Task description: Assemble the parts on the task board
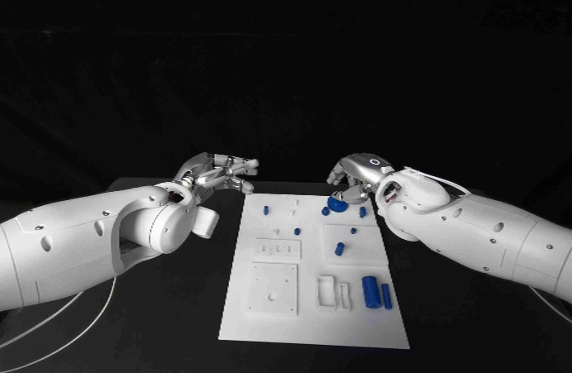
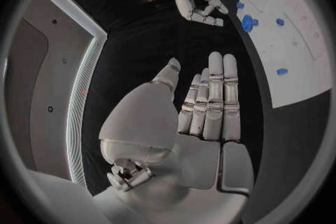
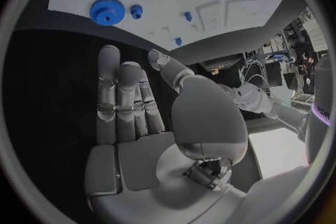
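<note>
The white task board lies in the middle of the black table. A blue gear sits near its far right corner, with several small blue pegs around it and two blue cylinders nearer the front right. My right hand hovers just beyond the gear, holding nothing; its fingers are bent, short of the gear. My left hand is off the board's far left corner, its fingers flat and together, empty. The gear lies apart from the right hand.
White raised blocks and recessed plates take up the board's near left half, and a slotted white holder stands beside the cylinders. Black table surface surrounds the board on both sides.
</note>
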Controlling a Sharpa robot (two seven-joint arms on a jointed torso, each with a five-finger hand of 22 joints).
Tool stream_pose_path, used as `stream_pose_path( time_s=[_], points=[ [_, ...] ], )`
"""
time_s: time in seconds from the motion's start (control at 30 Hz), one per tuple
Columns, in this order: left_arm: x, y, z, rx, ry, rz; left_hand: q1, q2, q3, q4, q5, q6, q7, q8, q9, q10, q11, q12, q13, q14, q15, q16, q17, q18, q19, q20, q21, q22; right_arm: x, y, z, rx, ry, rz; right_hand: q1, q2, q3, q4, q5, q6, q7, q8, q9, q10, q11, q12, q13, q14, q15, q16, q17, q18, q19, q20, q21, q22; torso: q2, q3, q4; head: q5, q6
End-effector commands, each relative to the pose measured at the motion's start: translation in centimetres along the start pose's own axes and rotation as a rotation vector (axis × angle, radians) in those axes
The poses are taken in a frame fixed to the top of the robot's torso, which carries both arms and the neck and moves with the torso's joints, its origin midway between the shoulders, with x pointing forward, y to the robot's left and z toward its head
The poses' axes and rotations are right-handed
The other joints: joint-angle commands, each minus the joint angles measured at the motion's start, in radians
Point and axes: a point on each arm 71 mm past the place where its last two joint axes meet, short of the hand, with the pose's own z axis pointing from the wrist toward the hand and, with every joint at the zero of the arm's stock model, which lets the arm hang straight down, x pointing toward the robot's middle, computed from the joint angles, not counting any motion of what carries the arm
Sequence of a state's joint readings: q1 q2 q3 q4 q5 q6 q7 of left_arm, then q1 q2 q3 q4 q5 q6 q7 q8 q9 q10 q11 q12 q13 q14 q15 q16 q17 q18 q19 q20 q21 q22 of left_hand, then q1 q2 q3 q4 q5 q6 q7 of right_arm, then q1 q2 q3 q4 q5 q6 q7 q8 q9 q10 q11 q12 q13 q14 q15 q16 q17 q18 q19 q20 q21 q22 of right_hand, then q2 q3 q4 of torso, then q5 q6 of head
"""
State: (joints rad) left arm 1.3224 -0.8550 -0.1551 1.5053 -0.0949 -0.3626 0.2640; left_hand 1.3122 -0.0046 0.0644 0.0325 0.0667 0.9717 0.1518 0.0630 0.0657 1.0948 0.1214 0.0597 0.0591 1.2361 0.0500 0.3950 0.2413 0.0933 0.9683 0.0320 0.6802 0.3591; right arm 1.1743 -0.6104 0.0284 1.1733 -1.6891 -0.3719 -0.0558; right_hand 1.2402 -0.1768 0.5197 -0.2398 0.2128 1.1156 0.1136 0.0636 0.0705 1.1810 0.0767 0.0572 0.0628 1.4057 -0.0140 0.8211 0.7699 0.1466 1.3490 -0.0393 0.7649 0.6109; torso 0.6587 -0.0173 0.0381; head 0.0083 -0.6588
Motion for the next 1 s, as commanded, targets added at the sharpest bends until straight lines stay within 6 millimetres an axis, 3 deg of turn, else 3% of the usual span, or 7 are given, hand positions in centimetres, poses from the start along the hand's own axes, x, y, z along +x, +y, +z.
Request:
stream_pose_path(
  time_s=[0.03,0.27,0.53,0.8,1.0],
  points=[
    [0.4,-0.4,-0.1,0.015,0.02,0.001,-0.005,-0.007,0.002,-0.006,0.003,-0.008,-0.001,0.0,0.001,-0.01,0.0,0.001,0.001,-0.001,0.004,-0.002,-0.001,-0.004,-0.003,0.004,-0.004,-0.001,0.1,0.1,0.2,0.023,-0.016,-0.066,-0.002,-0.011,0.005,0.011,-0.001,-0.003,-0.004,-0.001,0.001,0.002,0.001,0.001,0.0,0.007,-0.001,0.008,-0.003,0.016,0.011,0.001,-0.014,0.021,0.015,-0.0024,0.003,-0.002,0.003],
    [0.7,-0.8,-0.2,0.021,0.028,-0.001,-0.006,-0.009,0.004,-0.005,0.004,-0.009,0.0,0.0,0.001,-0.014,0.001,0.001,0.001,0.0,0.005,0.0,-0.001,-0.003,-0.003,0.004,-0.003,-0.003,0.9,0.4,0.3,0.025,0.008,-0.076,-0.002,-0.011,0.011,0.012,-0.002,-0.002,-0.004,0.0,0.001,0.005,0.0,0.001,0.0,0.011,0.001,0.011,-0.007,0.021,0.016,0.004,-0.028,0.053,0.026,-0.0012,0.0048,-0.002,0.005],
    [0.9,-1.0,-0.1,0.025,0.037,-0.003,-0.007,-0.01,0.008,-0.003,0.003,-0.012,-0.004,0.0,0.001,-0.024,0.0,0.001,0.001,0.001,0.003,0.005,0.0,-0.002,-0.002,0.004,0.001,-0.005,1.7,0.3,0.4,0.035,0.026,-0.088,-0.002,-0.014,0.018,0.01,0.002,-0.003,-0.003,0.0,0.001,0.009,0.0,0.001,0.0,0.007,0.003,0.011,-0.014,0.018,0.022,0.005,-0.076,0.126,0.04,-0.0035,0.0086,-0.004,0.011],
    [0.7,-1.0,-0.1,0.025,0.032,-0.003,-0.008,-0.011,0.009,-0.002,0.003,-0.013,-0.002,0.0,0.001,-0.025,0.0,0.001,0.001,-0.001,0.001,0.028,0.01,-0.003,-0.002,0.001,0.015,-0.002,2.1,0.5,0.4,0.029,0.051,-0.088,-0.006,-0.01,0.021,0.009,0.005,0.002,-0.002,0.0,0.001,0.018,-0.002,0.001,0.0,0.007,0.001,0.013,-0.014,0.017,0.042,0.004,-0.138,0.21,0.044,-0.0058,0.0065,-0.004,0.005],
    [0.8,-1.0,-0.1,0.025,0.036,-0.004,-0.009,-0.012,0.009,0.0,0.002,-0.014,-0.003,0.0,0.001,-0.026,0.0,0.001,0.001,-0.002,0.001,0.031,0.011,-0.003,-0.003,0.001,0.018,-0.002,2.5,0.6,0.4,0.031,0.069,-0.09,-0.007,-0.008,0.022,0.009,0.006,0.004,-0.001,0.0,0.001,0.02,-0.002,0.001,0.0,0.008,0.002,0.014,-0.014,0.018,0.049,0.005,-0.159,0.239,0.047,-0.0062,0.0114,-0.005,0.004]
  ],
)
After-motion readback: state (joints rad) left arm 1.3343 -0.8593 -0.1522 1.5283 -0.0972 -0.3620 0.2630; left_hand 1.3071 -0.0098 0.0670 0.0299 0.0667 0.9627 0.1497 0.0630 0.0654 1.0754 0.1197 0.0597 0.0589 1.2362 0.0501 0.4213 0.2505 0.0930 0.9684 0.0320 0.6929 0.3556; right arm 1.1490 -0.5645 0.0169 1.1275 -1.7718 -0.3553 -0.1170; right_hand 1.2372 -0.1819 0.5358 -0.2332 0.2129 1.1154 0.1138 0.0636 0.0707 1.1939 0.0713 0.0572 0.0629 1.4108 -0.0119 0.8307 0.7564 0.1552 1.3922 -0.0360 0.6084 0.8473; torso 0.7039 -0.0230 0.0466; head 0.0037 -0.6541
